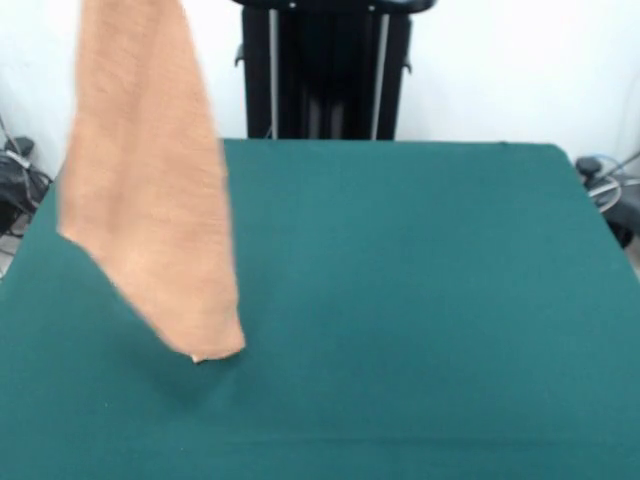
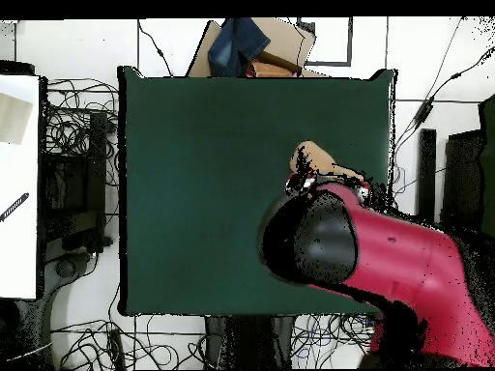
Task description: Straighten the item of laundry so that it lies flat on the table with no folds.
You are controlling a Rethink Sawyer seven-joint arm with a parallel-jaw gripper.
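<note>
**Front view: towel dangling up high, not flat at all yet**

Front view has the towel [image 1: 150, 190] hanging in a long drape down the upper left of the frame, running off the top edge. Its lowest corner sits near the lower left, right around the green table [image 1: 430, 300], and I can't tell if it's actually touching or just above it. There's a tiny white bit at that bottom tip, probably the label. The black pedestal [image 1: 325, 70] stands at top center behind the table.

From overhead, the big red and black arm [image 2: 387, 261] comes in from the lower right and covers most of what's under it. Only a small scrap of orange towel [image 2: 324, 164] pokes out past the arm's upper edge, right of center. The gripper itself is off the top of the front view but partly visible overhead, at the arm's upper edge, and the jaws are closed on the towel. They're pinching the towel up there, so it hangs like that.

My take on doing this step well: the towel hangs narrow, so it probably has a fold along its length. I'd let the bottom corner land first, then drag sideways toward the open middle of the table while coming down slowly, so the cloth lays out behind instead of piling up. Dropping it straight down would likely just heap it.
</note>
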